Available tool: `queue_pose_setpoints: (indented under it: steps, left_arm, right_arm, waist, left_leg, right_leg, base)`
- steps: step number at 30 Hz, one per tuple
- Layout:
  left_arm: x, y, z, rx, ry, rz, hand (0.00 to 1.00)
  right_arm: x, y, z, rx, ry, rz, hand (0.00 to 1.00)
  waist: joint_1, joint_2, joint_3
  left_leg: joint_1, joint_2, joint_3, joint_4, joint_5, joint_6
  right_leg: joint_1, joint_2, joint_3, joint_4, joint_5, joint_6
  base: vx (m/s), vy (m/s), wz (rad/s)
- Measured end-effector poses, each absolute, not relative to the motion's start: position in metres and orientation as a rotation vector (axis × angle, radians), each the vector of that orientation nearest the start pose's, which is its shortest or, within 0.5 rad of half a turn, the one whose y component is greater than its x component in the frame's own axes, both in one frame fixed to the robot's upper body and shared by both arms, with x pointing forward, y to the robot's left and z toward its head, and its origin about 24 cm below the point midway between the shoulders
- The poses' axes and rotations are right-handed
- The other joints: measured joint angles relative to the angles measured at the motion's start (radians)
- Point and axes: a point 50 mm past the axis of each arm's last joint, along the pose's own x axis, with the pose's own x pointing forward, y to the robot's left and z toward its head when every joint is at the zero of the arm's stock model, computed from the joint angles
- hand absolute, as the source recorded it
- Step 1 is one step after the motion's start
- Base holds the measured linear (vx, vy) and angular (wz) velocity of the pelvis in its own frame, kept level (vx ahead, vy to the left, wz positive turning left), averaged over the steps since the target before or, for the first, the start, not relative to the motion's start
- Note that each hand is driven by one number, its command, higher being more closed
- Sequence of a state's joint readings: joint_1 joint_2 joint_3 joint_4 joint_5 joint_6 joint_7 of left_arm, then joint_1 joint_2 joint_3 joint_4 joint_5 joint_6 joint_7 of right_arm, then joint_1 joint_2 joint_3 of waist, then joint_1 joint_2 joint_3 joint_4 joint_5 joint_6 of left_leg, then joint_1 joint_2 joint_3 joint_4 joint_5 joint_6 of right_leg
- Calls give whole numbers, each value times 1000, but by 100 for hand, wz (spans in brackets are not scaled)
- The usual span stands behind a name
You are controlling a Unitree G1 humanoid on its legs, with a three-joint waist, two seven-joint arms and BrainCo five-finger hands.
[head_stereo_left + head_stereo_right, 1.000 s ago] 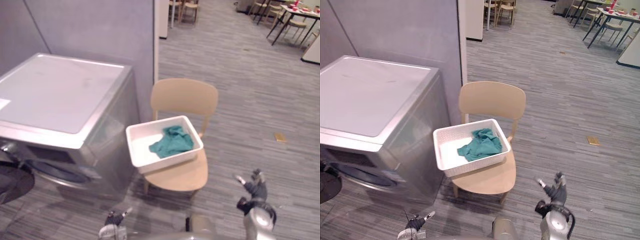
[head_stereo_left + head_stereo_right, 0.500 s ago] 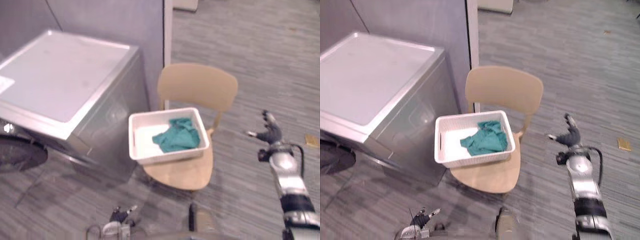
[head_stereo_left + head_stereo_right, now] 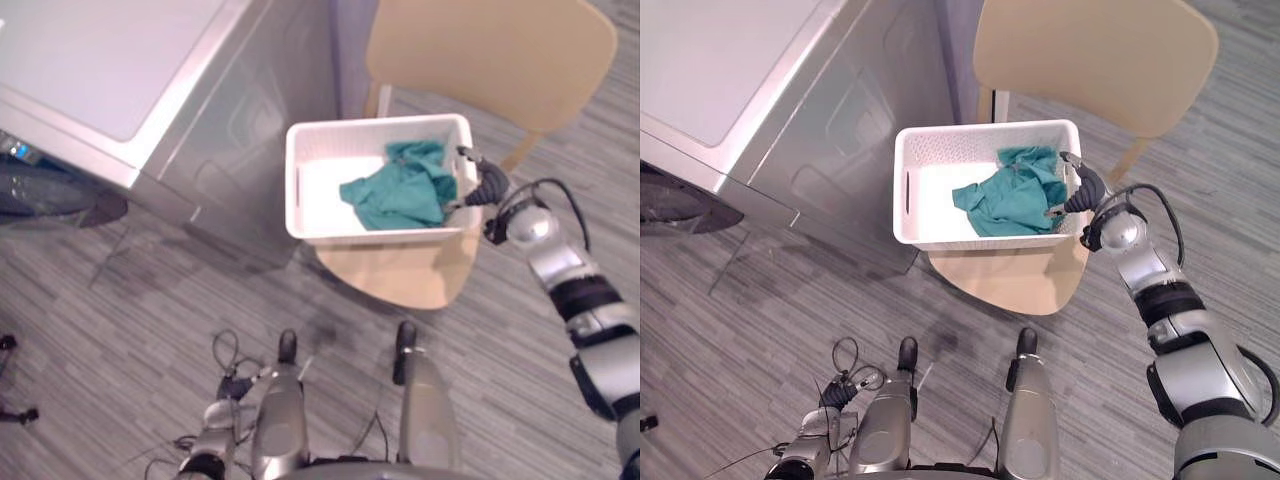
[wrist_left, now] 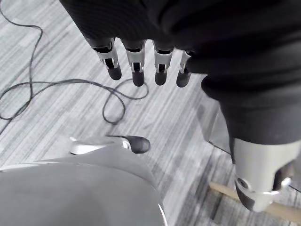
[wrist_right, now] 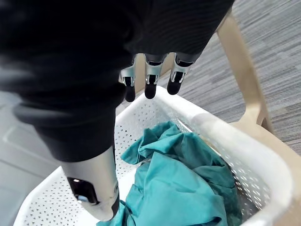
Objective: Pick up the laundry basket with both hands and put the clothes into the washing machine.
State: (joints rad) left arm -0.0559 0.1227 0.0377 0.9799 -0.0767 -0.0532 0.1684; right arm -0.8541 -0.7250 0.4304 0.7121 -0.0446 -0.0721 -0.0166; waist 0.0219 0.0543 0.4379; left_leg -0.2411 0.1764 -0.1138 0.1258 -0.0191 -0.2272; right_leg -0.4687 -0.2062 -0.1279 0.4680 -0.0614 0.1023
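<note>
The robot's right hand (image 3: 1084,190) hangs over the right-side rim of the white perforated plastic laundry basket (image 3: 940,148), its silver dark-tipped fingers (image 5: 149,84) straight and loose with the thumb held apart, curled round nothing; whether any fingertip touches the rim cannot be told. Just below and beside that hand a crumpled teal cloth garment (image 3: 1012,195) lies inside the basket, heaped in the half nearest the hand, while the other half shows bare white bottom. The basket sits on the seat of a light tan wooden chair (image 3: 1095,55), whose curved backrest rises behind it. Just beside the chair, on the robot's left, stands the silver-grey washing machine (image 3: 730,70) with a flat pale top and a dark round front low at the view's edge. The left hand (image 4: 137,63) hangs low over the grey striped floor (image 3: 760,320), well apart from the basket, its fingers straight and holding nothing
</note>
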Motion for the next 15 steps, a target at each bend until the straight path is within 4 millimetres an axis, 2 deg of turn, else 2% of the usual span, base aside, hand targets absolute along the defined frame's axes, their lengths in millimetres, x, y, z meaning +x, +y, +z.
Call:
queue_pose_setpoints:
  steps: [6, 9, 11, 15]
  left_arm:
    - [177, 204, -127, 80, 832, 293, 0]
    - [188, 203, -121, 68, 790, 310, 0]
    - [193, 199, -117, 55, 758, 318, 0]
    - [206, 196, -111, 37, 719, 318, 0]
  right_arm:
    - [391, -246, 206, -962, -169, -63, 0]
    - [394, -250, 240, -984, -246, -140, 0]
    - [393, -253, 252, -989, -271, -177, 0]
    - [394, -252, 262, -984, -298, -197, 0]
  waist:
    - [28, 0, 6]
    - [47, -6, 18]
    - [50, -7, 19]
    - [54, -16, 24]
  left_leg:
    - [-78, -5, -27, 32, 0, -1]
    - [-109, -4, -53, 33, 5, -6]
    - [-134, -6, -65, 40, 7, -6]
    - [-173, -7, -84, 53, 9, -8]
  right_leg:
    - [-51, -9, -20, 13, -1, 1]
    - [-69, -11, -39, 20, -1, 1]
    - [-79, -16, -53, 20, -1, 1]
    - [-96, -20, -70, 20, -1, 0]
  base:
    - [-5, -10, 12]
    - [-13, -26, 17]
    - [-8, -11, 17]
    - [15, 0, 16]
